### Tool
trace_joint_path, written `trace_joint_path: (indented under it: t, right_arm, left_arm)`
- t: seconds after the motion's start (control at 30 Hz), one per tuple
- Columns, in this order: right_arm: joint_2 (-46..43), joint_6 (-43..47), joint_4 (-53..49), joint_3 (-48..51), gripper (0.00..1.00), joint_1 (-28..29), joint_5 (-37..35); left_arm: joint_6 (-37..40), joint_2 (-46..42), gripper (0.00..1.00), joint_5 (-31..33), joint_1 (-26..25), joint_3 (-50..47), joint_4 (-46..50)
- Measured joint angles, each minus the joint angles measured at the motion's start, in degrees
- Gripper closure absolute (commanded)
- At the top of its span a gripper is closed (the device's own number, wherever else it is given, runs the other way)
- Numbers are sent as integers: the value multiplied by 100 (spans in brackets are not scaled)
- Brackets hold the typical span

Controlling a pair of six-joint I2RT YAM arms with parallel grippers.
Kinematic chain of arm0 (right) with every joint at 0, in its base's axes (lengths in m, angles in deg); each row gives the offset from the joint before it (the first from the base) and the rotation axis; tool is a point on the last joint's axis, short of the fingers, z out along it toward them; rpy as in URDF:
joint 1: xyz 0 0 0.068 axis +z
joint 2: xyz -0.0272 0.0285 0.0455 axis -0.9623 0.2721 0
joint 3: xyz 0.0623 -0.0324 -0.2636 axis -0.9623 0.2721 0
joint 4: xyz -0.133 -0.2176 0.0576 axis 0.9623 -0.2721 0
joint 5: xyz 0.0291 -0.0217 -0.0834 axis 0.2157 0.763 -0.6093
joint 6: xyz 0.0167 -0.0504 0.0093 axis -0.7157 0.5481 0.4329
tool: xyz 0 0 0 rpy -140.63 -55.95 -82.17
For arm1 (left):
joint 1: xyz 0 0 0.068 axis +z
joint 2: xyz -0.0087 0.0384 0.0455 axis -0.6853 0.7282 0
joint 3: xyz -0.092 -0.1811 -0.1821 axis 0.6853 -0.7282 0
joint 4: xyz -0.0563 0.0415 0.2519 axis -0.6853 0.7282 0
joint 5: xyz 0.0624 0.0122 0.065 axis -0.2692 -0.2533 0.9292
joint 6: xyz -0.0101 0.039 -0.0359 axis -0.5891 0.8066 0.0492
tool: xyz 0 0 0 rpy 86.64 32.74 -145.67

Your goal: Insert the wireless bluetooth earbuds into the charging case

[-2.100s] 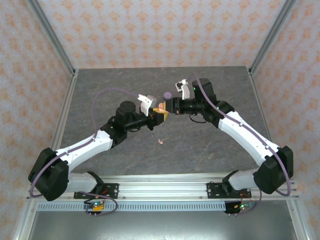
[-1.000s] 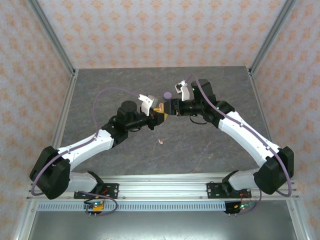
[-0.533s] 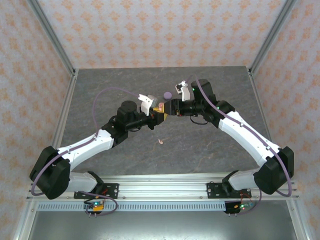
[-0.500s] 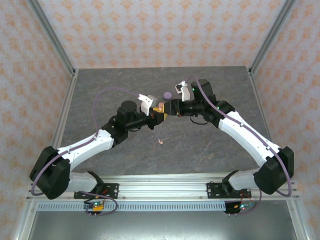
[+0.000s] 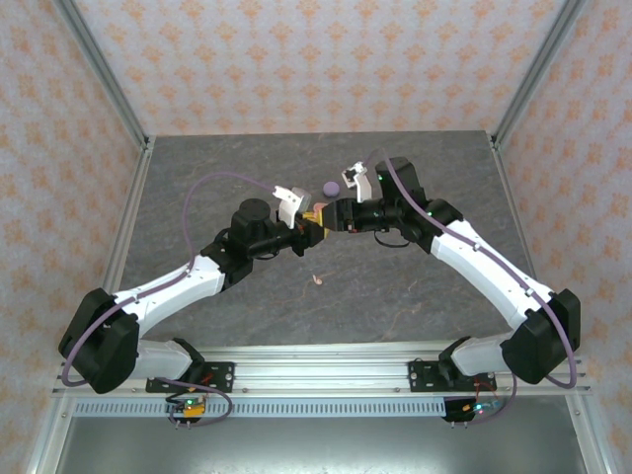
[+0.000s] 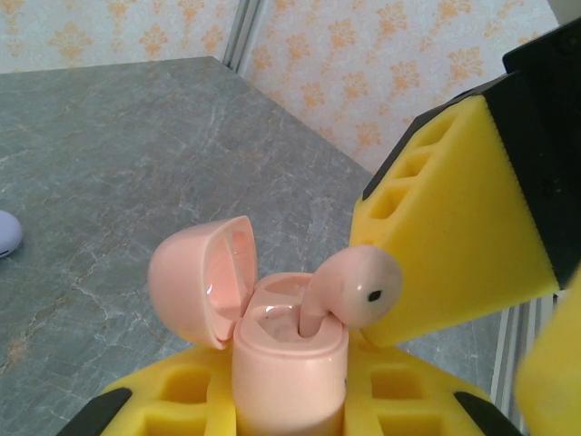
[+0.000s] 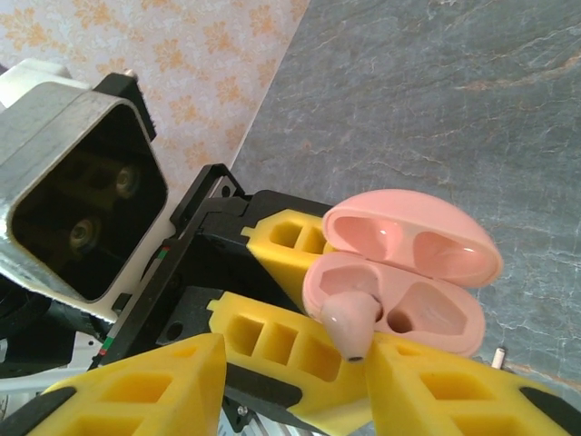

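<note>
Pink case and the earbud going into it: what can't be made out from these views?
- Earbud stem end: left wrist view, hidden inside the pink case; seating depth unclear.
- Pale lilac object: left wrist view, cut off by the left edge.
- Small pink piece on the table: top external, too small to identify.
- Case in top external: too small, between left gripper and right gripper.

Light bright, even, diffuse, from overhead. Shadows beneath arms faint, soft-edged. Mild sheen inside pink case lid. Nearest yellow finger pad blurred at frame edge; wall behind slightly soft.
</note>
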Motion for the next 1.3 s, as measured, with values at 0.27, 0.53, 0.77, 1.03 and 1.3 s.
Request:
trace_joint_path:
  t: [0.27, 0.53, 0.77, 1.03, 1.3]
  right_arm:
    - [0, 22, -2, -44, 58, 9, 66]
    - [0, 76, -20, -85, 60, 20, 168]
    - [-227, 76, -96, -74, 59, 57, -673]
    - [-813, -138, -321, 83, 59, -13, -2546]
    - [-48, -101, -975, 197, 58, -146, -3056]
  left_arm:
    - [17, 22, 86, -195, 0, 24, 0]
    - [22, 85, 86, -323, 0, 87, 0]
    - [57, 85, 86, -186, 0, 98, 2]
    - [149, 2, 86, -122, 0, 98, 72]
    - [240, -459, 85, -120, 0, 98, 313]
